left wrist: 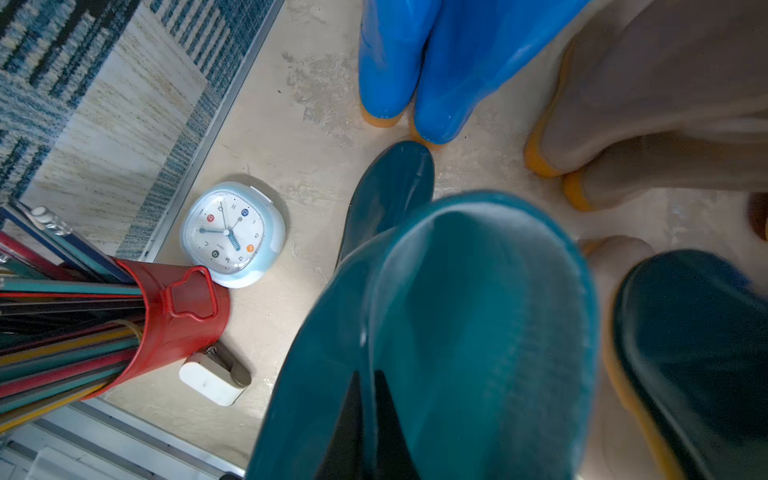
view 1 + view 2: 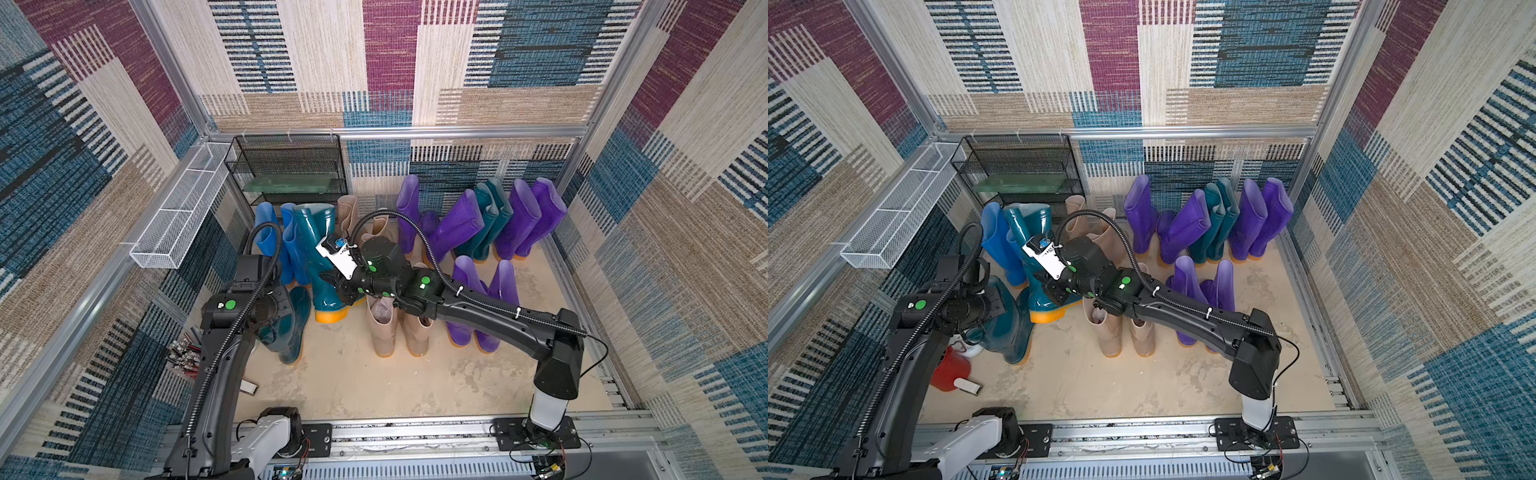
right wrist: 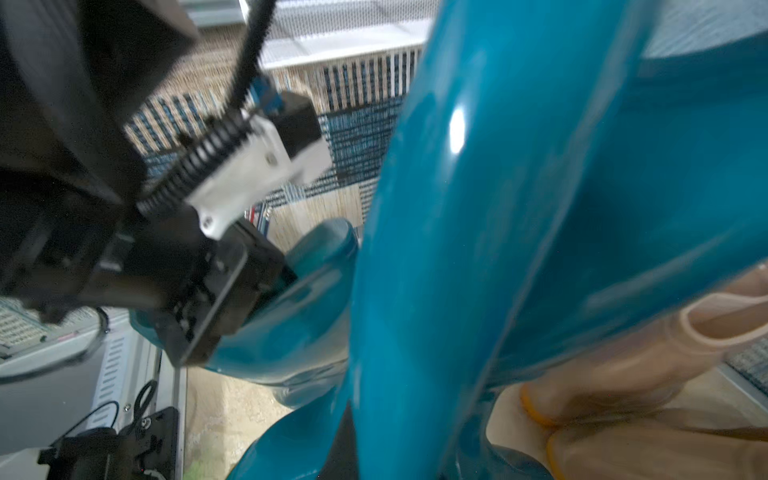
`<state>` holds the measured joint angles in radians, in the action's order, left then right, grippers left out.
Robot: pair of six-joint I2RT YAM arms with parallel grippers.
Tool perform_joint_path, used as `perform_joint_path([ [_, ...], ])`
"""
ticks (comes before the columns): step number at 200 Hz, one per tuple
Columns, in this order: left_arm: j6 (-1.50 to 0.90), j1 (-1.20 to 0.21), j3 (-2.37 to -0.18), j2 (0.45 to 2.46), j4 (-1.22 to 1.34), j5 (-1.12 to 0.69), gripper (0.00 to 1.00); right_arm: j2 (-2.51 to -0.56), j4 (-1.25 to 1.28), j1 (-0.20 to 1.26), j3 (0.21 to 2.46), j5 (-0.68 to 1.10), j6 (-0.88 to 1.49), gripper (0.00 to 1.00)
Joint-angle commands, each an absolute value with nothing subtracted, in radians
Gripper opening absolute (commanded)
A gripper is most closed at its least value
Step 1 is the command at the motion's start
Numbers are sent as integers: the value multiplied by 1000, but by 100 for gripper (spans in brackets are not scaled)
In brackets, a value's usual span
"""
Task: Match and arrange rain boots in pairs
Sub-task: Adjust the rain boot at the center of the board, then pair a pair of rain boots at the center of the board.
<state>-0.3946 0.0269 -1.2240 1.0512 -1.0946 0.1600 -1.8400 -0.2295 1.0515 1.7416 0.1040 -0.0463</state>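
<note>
Left hand (image 1: 368, 399) gripping short teal boot (image 1: 478, 332), upright, toe toward blue boots (image 1: 436, 62)

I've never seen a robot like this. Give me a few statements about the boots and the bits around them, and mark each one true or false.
1. The left arm's fingers pinch the rim of a teal boot. True.
2. A clock lies on the floor beside a red cup of pencils. True.
3. The blue boots lie flat on their sides. False: they stand upright.
4. All the purple boots stand in one row at the back wall. False: two purple boots stand apart, nearer the front.
5. Two beige boots stand side by side mid-floor. True.
</note>
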Motion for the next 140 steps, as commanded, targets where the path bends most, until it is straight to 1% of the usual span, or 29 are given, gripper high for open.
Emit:
perform_joint_path([
  [1,-417,82,-1217,1054,-1060,45,0,-1852,-36,1050,1729,113,-52,0],
  [12,-411,103,-1219,1050,-1054,2,0,-1866,-6,1049,1711,120,-52,0],
  [19,-410,107,-1227,1049,-1053,-10,8,-1877,16,1052,1698,124,-53,0],
  [32,-405,110,-1243,1042,-1050,-38,16,-1913,18,1061,1711,154,-84,0],
  [50,-403,110,-1272,1033,-1040,-95,37,-1949,43,1087,1714,100,-100,0],
  [59,-408,110,-1290,1029,-1039,-105,50,-1962,69,1097,1702,73,-114,0],
  [62,-408,110,-1294,1027,-1040,-106,52,-1967,78,1099,1695,62,-116,0],
  [68,-409,110,-1305,1022,-1041,-106,60,-1973,99,1103,1683,46,-121,0],
  [85,-406,110,-1329,1012,-1052,-91,74,-1986,173,1108,1627,33,-132,0],
  [96,-407,110,-1337,1004,-1056,-82,79,-1988,227,1114,1577,15,-134,0],
  [115,-404,110,-1345,994,-1053,-88,81,-1988,278,1132,1498,-29,-145,0],
  [140,-391,110,-1362,991,-1054,-115,81,-1958,290,1172,1413,-100,-133,11],
])
